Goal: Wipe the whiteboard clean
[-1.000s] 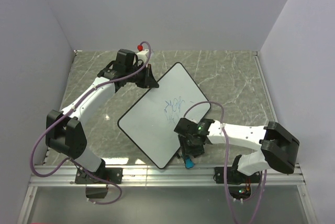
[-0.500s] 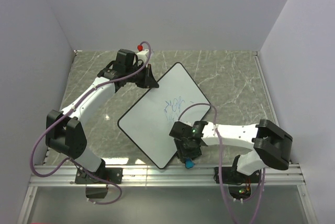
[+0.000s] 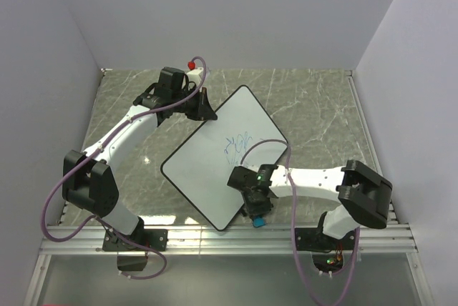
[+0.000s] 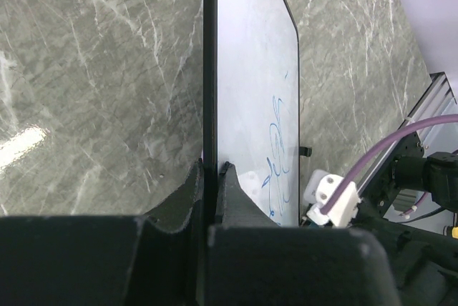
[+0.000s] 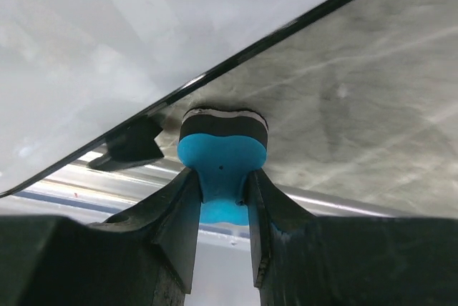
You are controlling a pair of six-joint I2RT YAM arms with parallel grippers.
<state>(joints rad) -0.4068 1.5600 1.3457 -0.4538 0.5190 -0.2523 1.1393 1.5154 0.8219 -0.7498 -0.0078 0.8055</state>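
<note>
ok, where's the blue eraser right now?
Top view, right side: small blue eraser clamped in the jaws of the right gripper, just off the near edge of the white rectangular whiteboard.

Most of the blue eraser (image 3: 259, 223) out of sight under the right jaws, top view

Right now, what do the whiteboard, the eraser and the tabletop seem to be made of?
The whiteboard: smooth glossy white panel, thin black rim; soft reflections suggest coated board or metal.
The eraser: matte blue moulded plastic grip over a white-and-dark layered pad, probably felt.
The tabletop: polished grey-green marble look, white veins, glare; possibly laminate.
</note>
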